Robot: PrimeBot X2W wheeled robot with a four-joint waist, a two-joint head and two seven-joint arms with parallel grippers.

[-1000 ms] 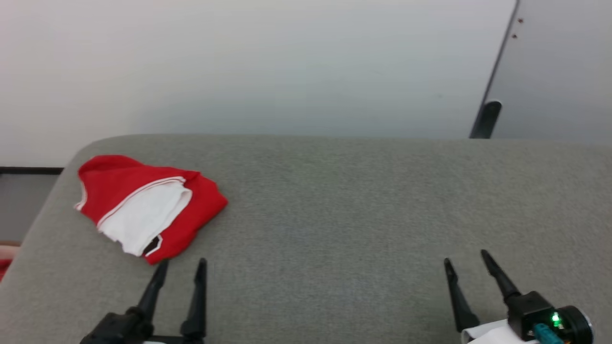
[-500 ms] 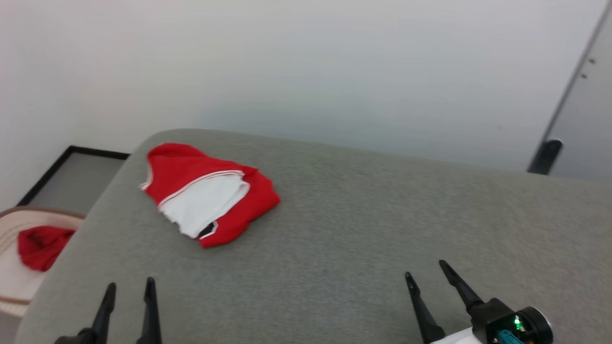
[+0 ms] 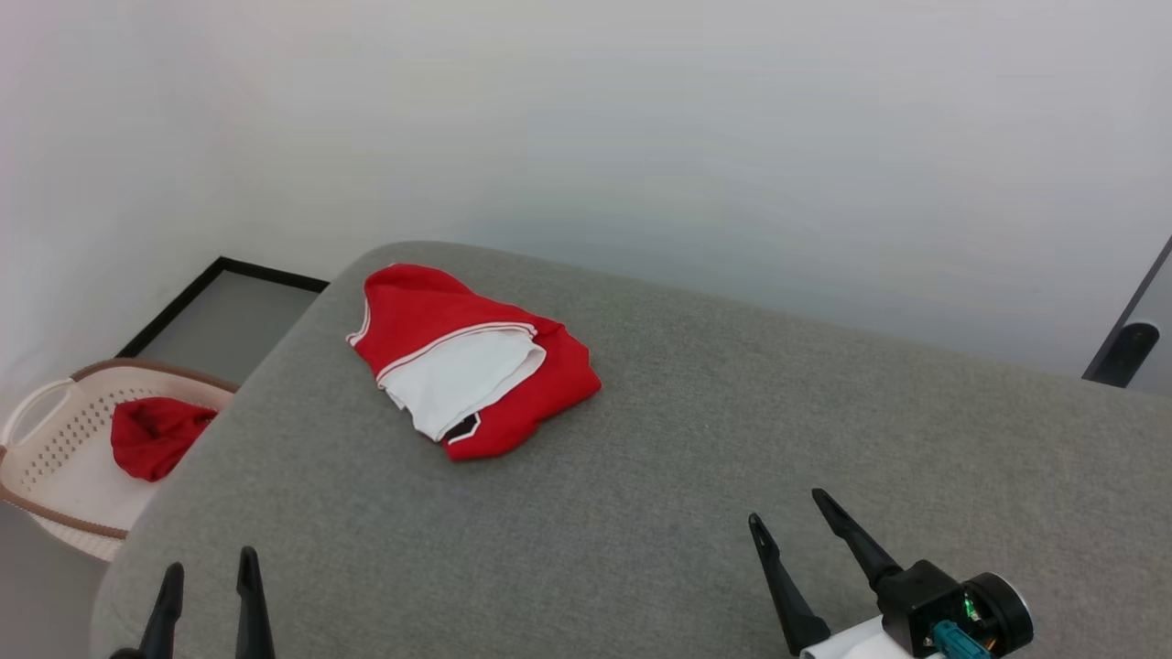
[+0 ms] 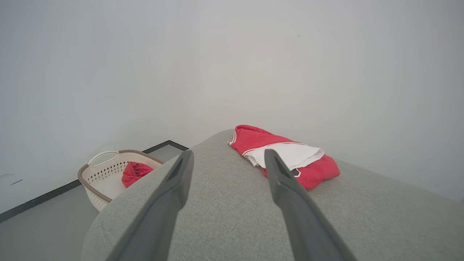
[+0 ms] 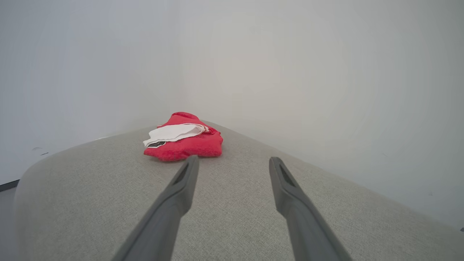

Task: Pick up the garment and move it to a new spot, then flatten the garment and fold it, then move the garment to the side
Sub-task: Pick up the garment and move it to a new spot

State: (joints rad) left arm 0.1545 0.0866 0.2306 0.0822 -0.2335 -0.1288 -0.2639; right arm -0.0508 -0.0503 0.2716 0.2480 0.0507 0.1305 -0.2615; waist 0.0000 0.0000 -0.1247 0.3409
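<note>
We judge the garment [image 3: 472, 361], lying folded near the far left corner of the grey surface [image 3: 687, 439], already set aside, so we should hold our left pincer [image 3: 209, 560] and right pincer [image 3: 786, 506], both spread wide and empty, clear of its folds.

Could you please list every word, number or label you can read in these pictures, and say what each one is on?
No text can be read.
Shirt: a black, white-edged mark shows at the fold, maybe part of a letter or number, too little to read.
Cloth in the basket: dark marks, too blurred to read.
</note>
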